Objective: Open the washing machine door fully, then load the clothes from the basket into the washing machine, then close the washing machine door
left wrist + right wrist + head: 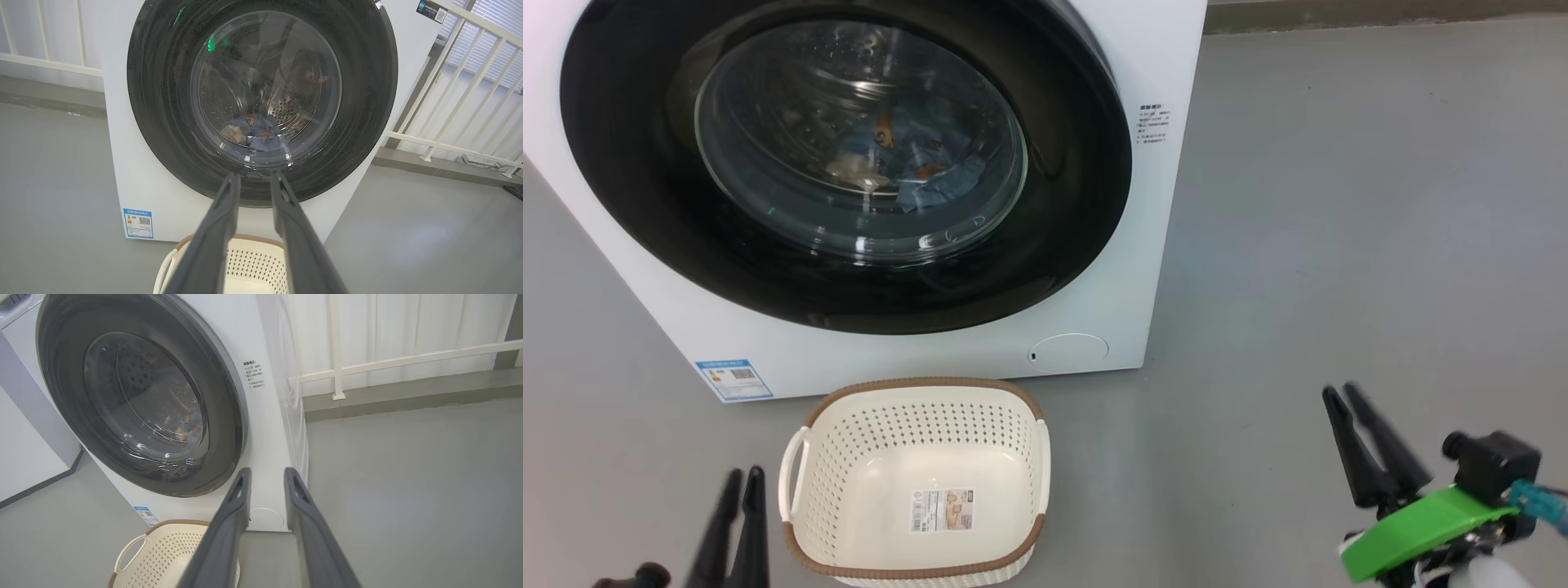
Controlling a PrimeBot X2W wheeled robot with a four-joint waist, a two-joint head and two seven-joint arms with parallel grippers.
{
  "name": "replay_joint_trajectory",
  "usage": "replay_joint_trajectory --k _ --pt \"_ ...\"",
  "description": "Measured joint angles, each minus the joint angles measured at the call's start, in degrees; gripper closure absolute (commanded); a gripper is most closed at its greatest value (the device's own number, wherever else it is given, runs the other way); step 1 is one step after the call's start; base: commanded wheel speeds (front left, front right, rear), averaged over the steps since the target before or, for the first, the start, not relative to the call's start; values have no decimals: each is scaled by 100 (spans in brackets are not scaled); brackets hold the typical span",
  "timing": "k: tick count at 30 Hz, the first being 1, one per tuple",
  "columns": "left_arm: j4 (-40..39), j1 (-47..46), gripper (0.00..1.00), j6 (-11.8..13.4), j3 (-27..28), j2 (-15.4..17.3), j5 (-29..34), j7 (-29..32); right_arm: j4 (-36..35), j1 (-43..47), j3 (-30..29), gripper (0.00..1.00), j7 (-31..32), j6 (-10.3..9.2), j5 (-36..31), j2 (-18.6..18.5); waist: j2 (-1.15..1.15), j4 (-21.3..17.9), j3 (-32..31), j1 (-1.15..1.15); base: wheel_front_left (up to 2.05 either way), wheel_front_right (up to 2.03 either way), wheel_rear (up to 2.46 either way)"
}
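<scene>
The door [849,163] is shut flat against the front of the washer [1094,310]. Its black ring sits snug all the way round, and I see no gap at its edge. Through the round glass I can see the clothes [907,163]. They are blue with small orange bits. They lie in a heap at the bottom of the drum, behind the glass.

The basket [923,384] stands on the floor [1339,204], just in front of the washer and below the door. There is nothing in it but a paper label [942,509] on its bottom.

The left claw [747,474] is low, just beside the left side of the basket, and does not touch it. The right claw [1341,390] is well off to the right, over bare floor. Both point toward the washer. On each one the two fingers stand a little apart, with nothing between them. Neither claw touches the door.

I think the job is as good as done. The clothes are in, the basket is empty and the door looks closed. All that seems left is to be sure the door is latched, and I cannot tell that from here.
</scene>
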Motion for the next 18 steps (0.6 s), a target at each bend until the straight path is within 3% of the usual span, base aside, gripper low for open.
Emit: replay_joint_trajectory --k 4,18 --pt "219 40 100 0 -62 -135 -43 10 212 208 26 100 9 0 21 157 0 3 0 0 0 0 0" --pt "324 65 100 1 -32 -132 -810 209 214 223 -94 100 249 0 721 253 0 52 -18 1 0 0 0"
